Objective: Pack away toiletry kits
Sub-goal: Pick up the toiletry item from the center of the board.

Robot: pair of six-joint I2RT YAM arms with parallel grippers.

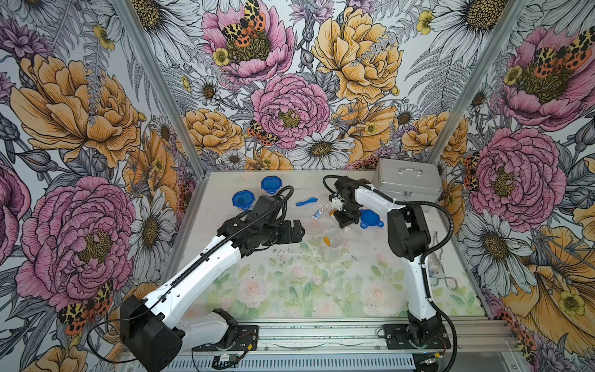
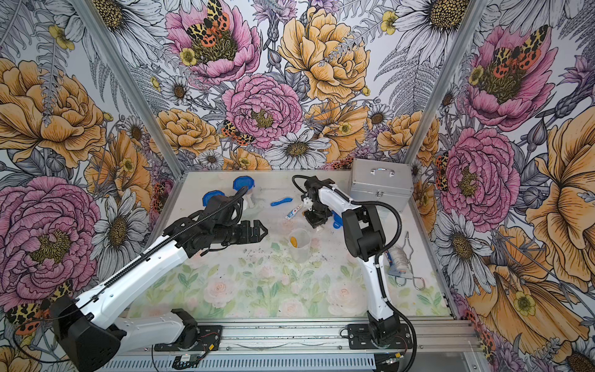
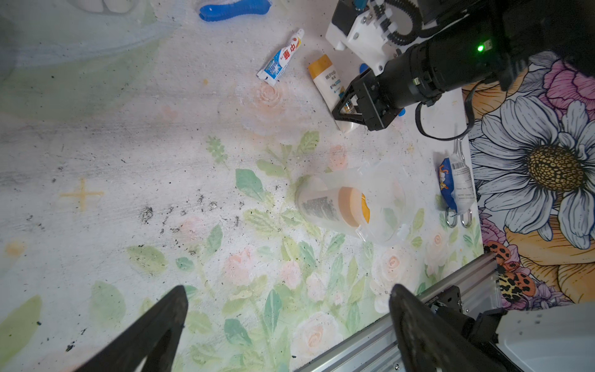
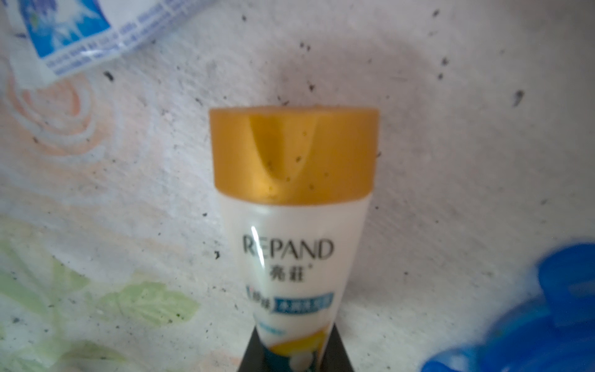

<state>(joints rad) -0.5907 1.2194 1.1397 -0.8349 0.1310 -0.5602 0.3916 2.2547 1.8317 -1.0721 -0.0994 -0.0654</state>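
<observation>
— How far are we?
— Two lidded cups (image 1: 243, 199) look done. Our open cup (image 1: 331, 246) holds one packed bottle (image 3: 335, 206); toothpaste (image 3: 281, 59), toothbrush (image 1: 306, 202) and lid (image 1: 370, 218) lie loose.
— The second bottle (image 4: 296, 225)?
— Flat beside the toothpaste, gold cap pointing away from the open cup. Our right gripper (image 4: 294, 335) clamps its tail; our left gripper (image 3: 287, 290) gapes, empty.

gold-capped bottle (image 4: 289, 225) reads "repand"; toothpaste tube (image 3: 280, 61) bears red chinese characters.

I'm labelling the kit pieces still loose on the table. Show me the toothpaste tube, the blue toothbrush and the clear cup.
toothpaste tube (image 3: 280, 60): left wrist view, on its printed middle.
blue toothbrush (image 1: 306, 202): a top view, midway along it.
clear cup (image 1: 334, 254): a top view, on its side wall.
</observation>
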